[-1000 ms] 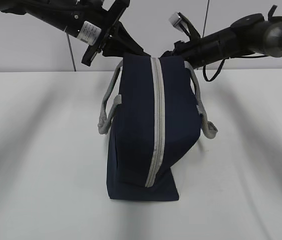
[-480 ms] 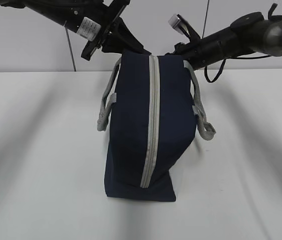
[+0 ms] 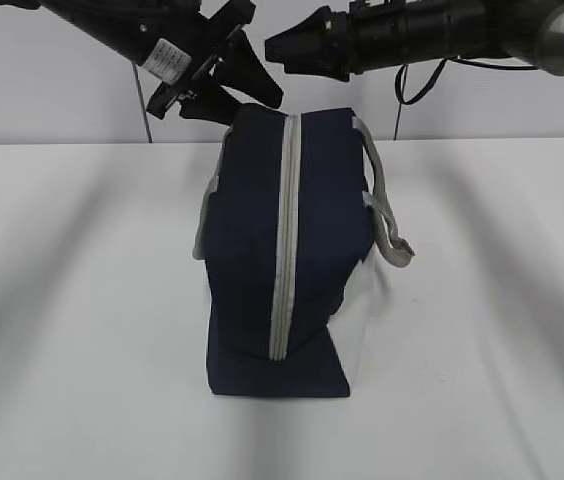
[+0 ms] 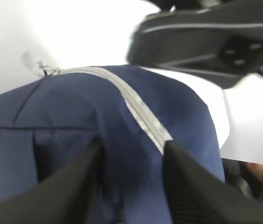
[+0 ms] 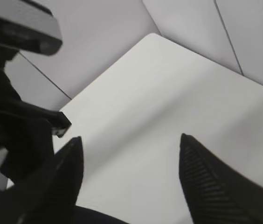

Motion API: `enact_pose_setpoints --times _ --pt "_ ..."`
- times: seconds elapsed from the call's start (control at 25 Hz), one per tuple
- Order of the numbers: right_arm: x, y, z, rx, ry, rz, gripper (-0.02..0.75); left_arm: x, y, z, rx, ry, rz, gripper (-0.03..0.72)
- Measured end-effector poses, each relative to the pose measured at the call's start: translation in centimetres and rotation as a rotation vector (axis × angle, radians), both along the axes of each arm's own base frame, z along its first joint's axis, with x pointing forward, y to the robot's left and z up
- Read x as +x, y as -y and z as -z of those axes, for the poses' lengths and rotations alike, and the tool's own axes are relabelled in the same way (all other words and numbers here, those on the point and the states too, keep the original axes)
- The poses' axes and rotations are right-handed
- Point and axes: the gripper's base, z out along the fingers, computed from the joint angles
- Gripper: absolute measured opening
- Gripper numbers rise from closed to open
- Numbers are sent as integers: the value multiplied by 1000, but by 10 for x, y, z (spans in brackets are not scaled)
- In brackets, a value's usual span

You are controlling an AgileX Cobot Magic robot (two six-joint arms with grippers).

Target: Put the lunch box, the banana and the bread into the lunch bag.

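The white table (image 3: 82, 300) carries only one thing in these views — the lunch bag (image 3: 247, 260), standing upright near the middle, a little nearer the far edge than the near one. Behind the far edge rises a pale wall (image 3: 52, 90) with a thin dark seam line.

The lunch bag is navy fabric and stands on its base, taller than it is wide as seen from the front. Its long axis runs from the near edge toward the far edge, one narrow end facing the exterior camera. A grey zipper (image 3: 283, 240) runs up that near face and over the top ridge; it is closed along all the length that shows. A grey webbing handle (image 3: 387, 225) droops down the bag's right side, and another shows only partly at the left side (image 3: 202, 235).

Both arms hang over the bag's far top. The left gripper (image 4: 131, 172) sits just above the top fabric, its two dark fingers (image 4: 75, 186) apart with the zipper and blue cloth showing between them — clamped on nothing. The right gripper (image 5: 129, 177) hovers higher, clear of the bag, its fingers (image 5: 206, 186) spread wide over bare table and holding nothing. Each gripper's housing crowds the other's wrist view.
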Motion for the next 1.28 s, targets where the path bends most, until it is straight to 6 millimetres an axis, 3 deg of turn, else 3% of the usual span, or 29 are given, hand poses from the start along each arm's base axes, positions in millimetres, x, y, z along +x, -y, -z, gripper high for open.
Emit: enact_pose_setpoints --times 0.12,0.28,0.48,0.52,0.76,1.04,1.28 --pt "1 2 -9 12 -63 29 538 0 -4 3 38 -10 -10 448" --pt "1 7 -10 1 -235 90 547 4 -19 5 120 -41 -80 498" --pt "-1 18 -6 -139 -392 199 547 -1 -34 -15 191 20 -116 505" --pt "-2 20 -6 -173 -419 229 547 -7 -40 -29 233 54 -132 507" --pt "-16 37 -40 -348 -459 418 546 -20 -53 -54 412 121 -229 508" --pt "-44 51 -87 -464 -446 593 546 -44 -42 -78 556 222 -252 508" --pt "-68 55 -74 -537 -547 590 545 -70 -46 -75 672 229 -229 508"
